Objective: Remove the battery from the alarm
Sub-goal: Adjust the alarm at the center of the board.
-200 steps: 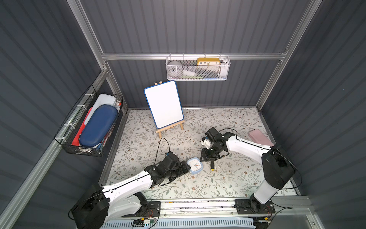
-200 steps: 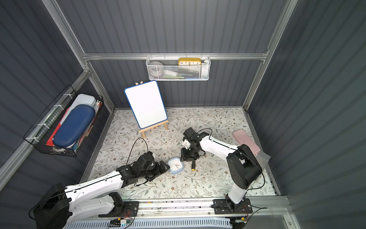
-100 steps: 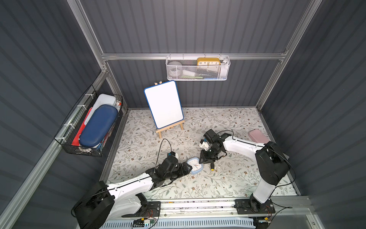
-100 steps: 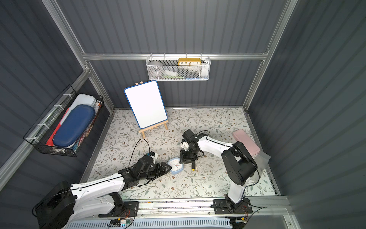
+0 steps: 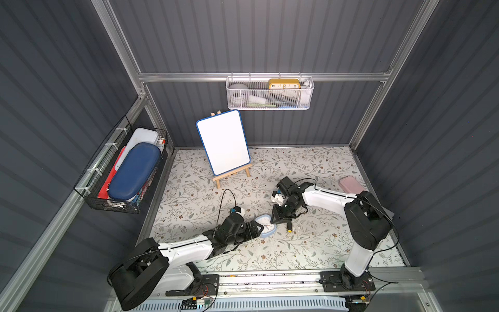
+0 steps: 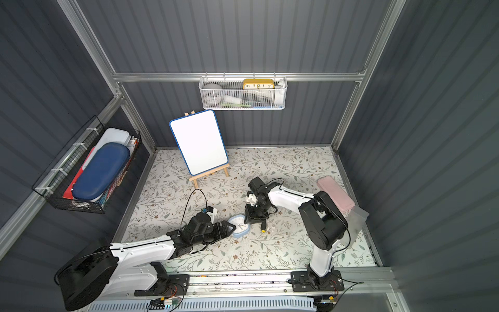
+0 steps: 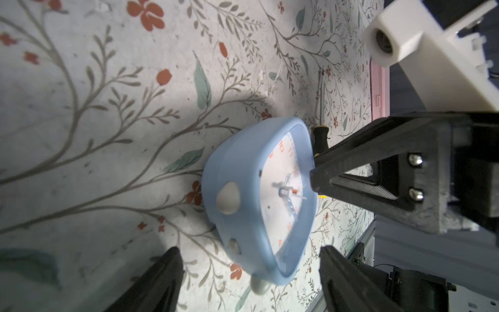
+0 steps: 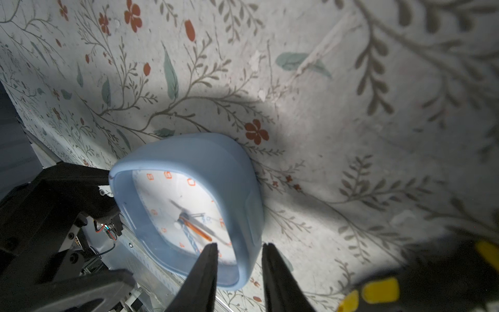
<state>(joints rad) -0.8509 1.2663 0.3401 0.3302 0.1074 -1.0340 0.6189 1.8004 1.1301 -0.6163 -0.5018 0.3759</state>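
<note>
Floral-print table mat (image 5: pixel 310 251), matte, bounded by corrugated walls; open floor toward back and front rail. Left gripper (image 5: pixel 260 229) wide apart, fingers flanking alarm, nothing clamped. Right gripper (image 5: pixel 275 220) part-closed, straddling alarm rim; contact unclear. Alarm (image 5: pixel 266 229) mid-table between both grippers, face up, tilted, smooth light-blue plastic, rounded-square. Black-and-yellow screwdriver (image 5: pixel 289 228) just beside alarm on mat. Battery not visible.

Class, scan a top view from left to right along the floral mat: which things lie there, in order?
Whiteboard on its easel → light-blue alarm clock → black-and-yellow screwdriver → pink case.
</note>
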